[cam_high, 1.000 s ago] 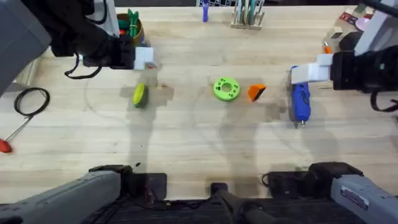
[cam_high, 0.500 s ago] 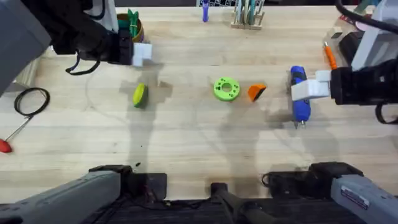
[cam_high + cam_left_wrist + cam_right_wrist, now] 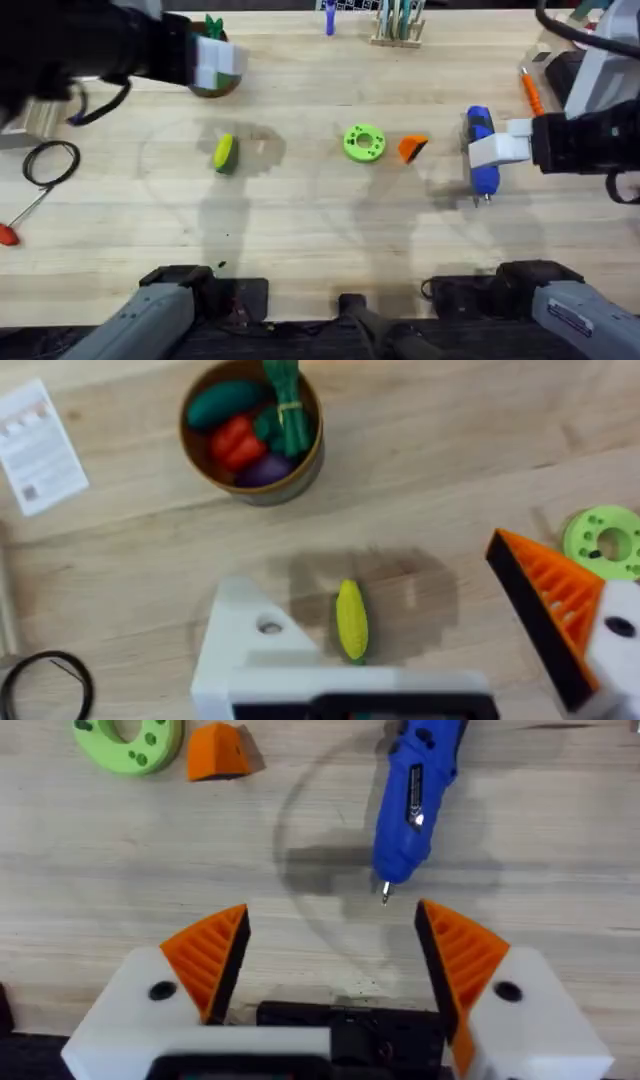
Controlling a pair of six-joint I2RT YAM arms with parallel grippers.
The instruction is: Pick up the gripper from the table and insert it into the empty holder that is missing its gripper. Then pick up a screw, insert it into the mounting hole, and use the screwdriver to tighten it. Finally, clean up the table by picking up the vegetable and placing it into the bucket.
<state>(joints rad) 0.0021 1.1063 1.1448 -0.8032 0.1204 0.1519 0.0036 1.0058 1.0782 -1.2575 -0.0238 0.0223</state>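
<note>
The small orange gripper [image 3: 412,148] [image 3: 220,750] lies on the table [image 3: 320,230], right of a green disc with holes [image 3: 364,142] [image 3: 130,735]. The blue screwdriver [image 3: 482,155] [image 3: 415,790] lies just beyond my right gripper [image 3: 497,144] [image 3: 332,915], which hovers open with both orange pads on. My left gripper [image 3: 218,62] [image 3: 375,585] is raised high and open. One of its fingers is the bare white holder [image 3: 250,645]; the other carries an orange pad. Below it lies the yellow-green vegetable [image 3: 225,152] [image 3: 351,620]. Farther back, the bucket [image 3: 212,88] [image 3: 310,455] holds several toy vegetables.
A black cable loop [image 3: 50,160] and a red-handled tool [image 3: 8,235] lie at the left edge. An orange-handled driver [image 3: 530,90] lies at the far right, a tool rack [image 3: 398,25] at the back. A paper card [image 3: 40,445] lies near the bucket.
My left arm has risen toward the camera and shifted back over the bucket. My right gripper came toward me alongside the screwdriver, then held still.
</note>
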